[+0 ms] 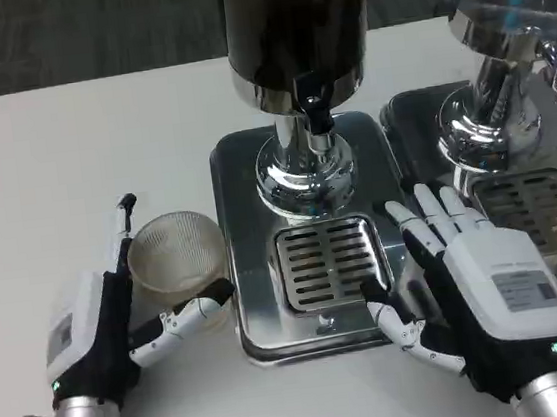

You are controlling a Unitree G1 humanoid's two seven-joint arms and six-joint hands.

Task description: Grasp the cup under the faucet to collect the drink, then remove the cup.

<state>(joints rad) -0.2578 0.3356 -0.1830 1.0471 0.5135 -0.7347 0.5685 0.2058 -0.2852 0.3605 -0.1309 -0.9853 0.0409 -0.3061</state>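
A clear ribbed plastic cup (173,253) stands upright on the white table, just left of the drip tray (241,172) and not under the faucet (316,114). My left hand (105,324) sits at the cup's near left. Its fingers (122,221) stretch straight along the cup's left side and its thumb lies along the near side, not curled around it. My right hand (468,277) lies with fingers spread over the right edge of the same drip tray, holding nothing. The dispenser tank (297,15) holds a dark drink.
A slotted grate (327,261) sits in the tray below the faucet. A second dispenser (502,52) with its own tray (545,208) stands at the right. Bare white table (70,142) stretches to the left and back.
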